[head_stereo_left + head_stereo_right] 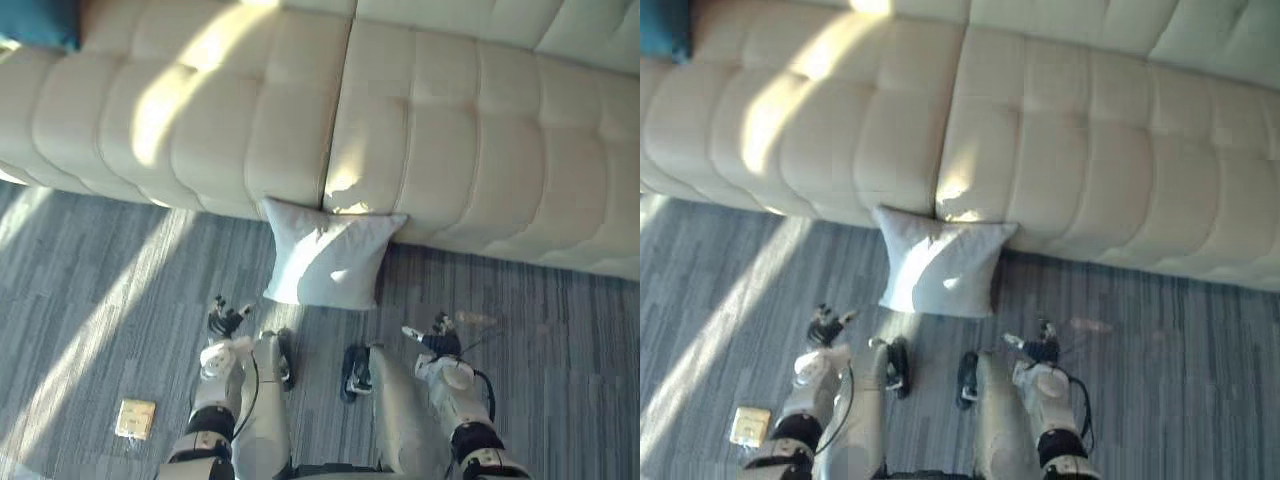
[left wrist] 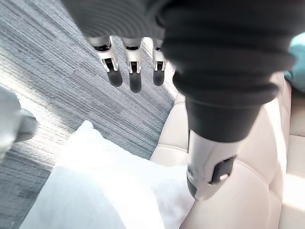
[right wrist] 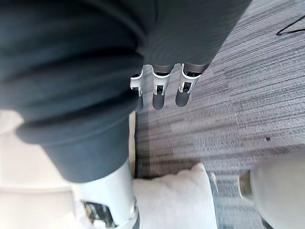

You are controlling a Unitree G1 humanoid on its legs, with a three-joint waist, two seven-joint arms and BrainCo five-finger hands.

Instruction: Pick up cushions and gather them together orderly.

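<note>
left fingers (image 2: pixel 135 78): straight, spread a bit, thumb off to the side, holding nothing
right fingers (image 3: pixel 159 93): straight, side by side, nothing in them
left hand (image 1: pixel 226 322): low over the floor (image 1: pixel 100 300), just short of the cushion's lower left corner
right hand (image 1: pixel 438 345): low over the floor, off past the cushion's lower right corner, clear of it
cushion (image 1: pixel 330 262): white, roughly square, on the floor, tipped back with its top edge on the sofa (image 1: pixel 450 150) front at the seam between two seats
key relation: cushion lies ahead of both hands and between them; its top edge runs left to right along the sofa; left hand looks nearer, right a bit further
next move (guess): both hands go forward and inward to take the cushion by its two sides
teal cushion (image 1: pixel 40 22): on the sofa seat, far left, well apart from the white one; likely the gather spot
tan square (image 1: pixel 136 418): flat on the floor by the left arm, too small to identify
writing/labels: none readable on cushion or sofa; any print on the tan square too small to tell
</note>
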